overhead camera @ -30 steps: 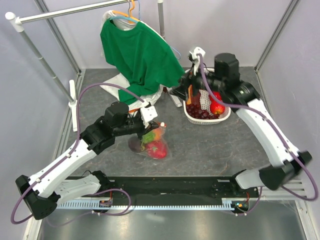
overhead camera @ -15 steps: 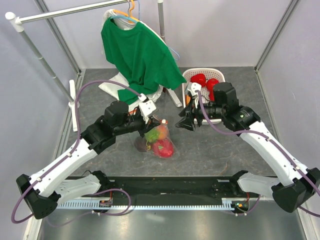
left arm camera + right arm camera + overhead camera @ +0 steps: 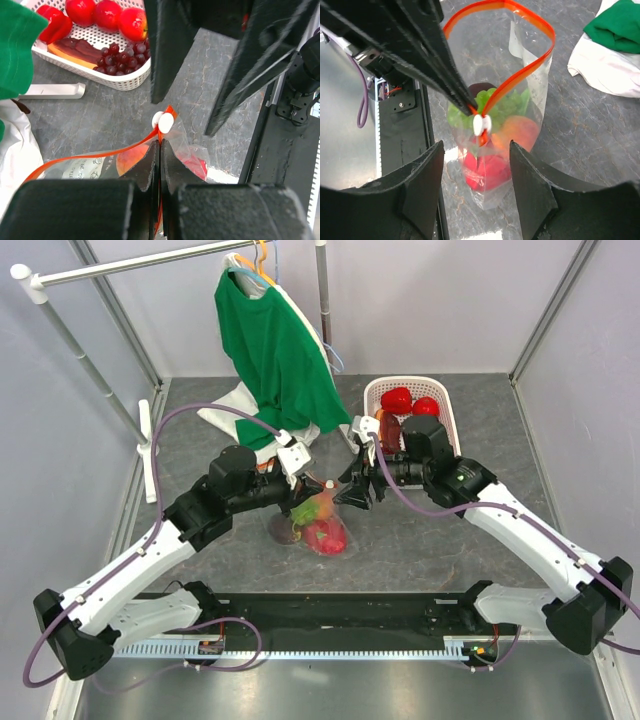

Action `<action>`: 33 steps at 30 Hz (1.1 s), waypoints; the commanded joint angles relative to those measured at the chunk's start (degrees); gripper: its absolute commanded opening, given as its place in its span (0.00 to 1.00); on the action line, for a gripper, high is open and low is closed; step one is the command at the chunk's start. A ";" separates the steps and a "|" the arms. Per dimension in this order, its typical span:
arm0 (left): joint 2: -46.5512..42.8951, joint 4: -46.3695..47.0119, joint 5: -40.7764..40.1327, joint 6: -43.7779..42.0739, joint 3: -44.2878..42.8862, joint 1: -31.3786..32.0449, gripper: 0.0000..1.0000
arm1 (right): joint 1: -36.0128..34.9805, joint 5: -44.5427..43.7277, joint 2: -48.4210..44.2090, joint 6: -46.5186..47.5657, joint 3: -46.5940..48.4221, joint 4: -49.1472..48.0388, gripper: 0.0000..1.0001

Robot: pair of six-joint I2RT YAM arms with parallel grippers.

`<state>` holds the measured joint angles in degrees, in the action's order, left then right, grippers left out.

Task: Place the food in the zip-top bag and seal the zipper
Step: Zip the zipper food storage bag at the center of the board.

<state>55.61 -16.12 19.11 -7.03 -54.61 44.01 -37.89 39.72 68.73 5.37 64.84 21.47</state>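
top view: the zip-top bag (image 3: 318,530) stands a little left of centre on the grey desk (image 3: 430,540). it is clear and crumpled, with the food (image 3: 325,537) bunched in its bottom. the left arm (image 3: 190,515) comes in from the lower left, its jaws clamped together on the zipper (image 3: 310,487). the right arm (image 3: 500,510) reaches in from the right, its jaws apart just beside the bag's upper right corner. bare desk lies below and to the right of the bag. a white lattice basket (image 3: 445,405) sits at upper right, well apart. a green shirt (image 3: 275,350) and a white cloth (image 3: 230,415) crowd the upper left.

left wrist view: the left jaws meet at lower centre, pinching the thin orange-red zipper, which runs off to the lower left as a glossy ribbon. its small white end piece (image 3: 163,121) sits just above the pinch. the right jaws, two dark matte bars, hang from the top edge on either side of the end piece without touching it. grey print on the bag (too small to read) shows at lower left. the basket at upper left holds red round fruits (image 3: 107,12) and dark grapes (image 3: 125,52).

right wrist view: the right jaws are spread at the bottom edge, with the end piece at centre beyond them. the zipper curls into an open loop at the top (the mouth is unsealed). the left jaws wedge in from the upper left. inside lie green grapes (image 3: 505,107), an orange fruit (image 3: 520,132) and a pink-red dragon fruit (image 3: 487,167).
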 commanded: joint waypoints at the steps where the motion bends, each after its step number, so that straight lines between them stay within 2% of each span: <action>1: -2.35 8.03 1.54 2.19 -0.50 0.20 0.02 | -0.96 -0.44 0.97 -1.85 -1.03 -5.21 0.61; 7: -3.23 9.26 1.63 2.72 0.56 0.20 0.02 | -1.66 -2.19 -0.79 -2.90 -5.16 -8.99 0.57; 15: -3.50 8.21 4.09 2.19 1.00 0.20 0.02 | -2.19 -3.16 1.32 -4.05 -2.61 -10.05 0.50; 17: -3.41 8.30 4.35 2.28 0.82 0.20 0.02 | -2.36 -3.34 1.76 -3.96 -2.26 -10.05 0.38; 18: -3.41 8.12 4.27 2.28 0.73 0.20 0.02 | -2.54 -3.43 1.93 -3.70 -2.26 -9.96 0.24; 20: -3.50 7.86 4.09 2.37 0.64 0.20 0.02 | -2.45 -3.69 2.37 -2.21 -1.65 -8.56 0.02; 24: -3.59 6.19 3.30 1.75 0.47 0.20 0.03 | -2.45 -4.57 1.59 0.08 -1.47 -6.54 0.00; 26: -3.49 2.77 3.12 1.40 -1.02 -0.06 0.26 | -2.45 -4.92 0.36 1.22 -1.91 -6.53 0.00; 27: -3.76 1.46 4.43 0.71 -1.98 -0.41 0.45 | -2.45 -5.01 0.00 2.71 -2.17 -6.36 0.00; 30: -7.53 -0.84 10.05 -3.34 -1.65 -0.77 0.64 | -2.54 -3.96 -0.79 7.26 -1.65 -4.61 0.00; 31: -8.41 -1.19 11.89 -4.21 -1.64 -0.68 0.73 | -2.63 -3.78 -0.70 8.51 -1.38 -3.99 0.00; 33: -8.34 -4.87 14.01 -7.55 -3.65 -0.68 0.75 | -2.72 -3.69 -0.53 11.15 -0.51 -2.50 0.00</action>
<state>50.02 -17.10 25.82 -8.45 -53.82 43.44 -40.34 35.16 70.02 9.06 60.93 17.63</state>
